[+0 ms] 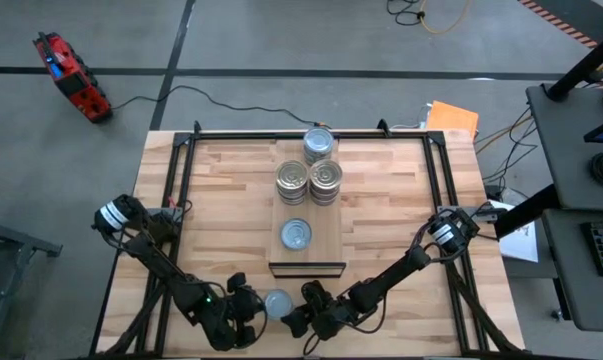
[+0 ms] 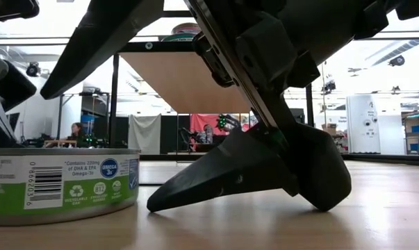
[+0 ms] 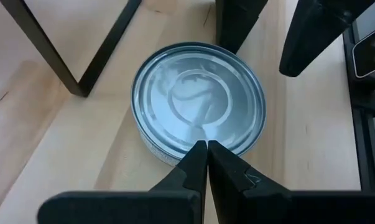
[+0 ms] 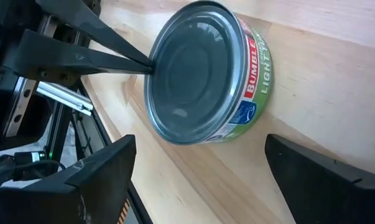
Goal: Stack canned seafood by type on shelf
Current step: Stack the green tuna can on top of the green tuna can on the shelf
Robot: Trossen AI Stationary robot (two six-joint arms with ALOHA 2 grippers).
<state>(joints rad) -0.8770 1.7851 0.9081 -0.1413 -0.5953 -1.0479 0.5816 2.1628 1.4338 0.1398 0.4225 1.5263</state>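
Observation:
One tin with a pale blue-grey top and a green label (image 1: 278,302) (image 3: 198,96) (image 4: 203,71) (image 2: 56,184) sits flat on the table near its near edge, between my grippers. My left gripper (image 1: 249,308) (image 3: 207,149) is shut at the tin's left side. My right gripper (image 1: 299,312) (image 4: 201,142) is open just right of the tin; its fingers stand apart and the tin lies ahead of them, not between them. On the shelf (image 1: 326,240) stand ringed silver tins (image 1: 293,182) (image 1: 326,180) (image 1: 319,145) and one pale blue tin (image 1: 296,235). My left gripper has its shut fingertips (image 3: 199,155) against the tin's top rim (image 4: 151,65) on the side toward the table's left. The fingers come in low, slanting down from the left. The tin stays flat on the table.
Black frame rails (image 1: 181,190) (image 1: 443,190) run along the table's left and right sides, and a dark strut (image 3: 81,62) stands close behind the tin. The table's near edge is just beside both grippers. One right finger (image 2: 265,173) reaches down to the tabletop. People show in the room beyond.

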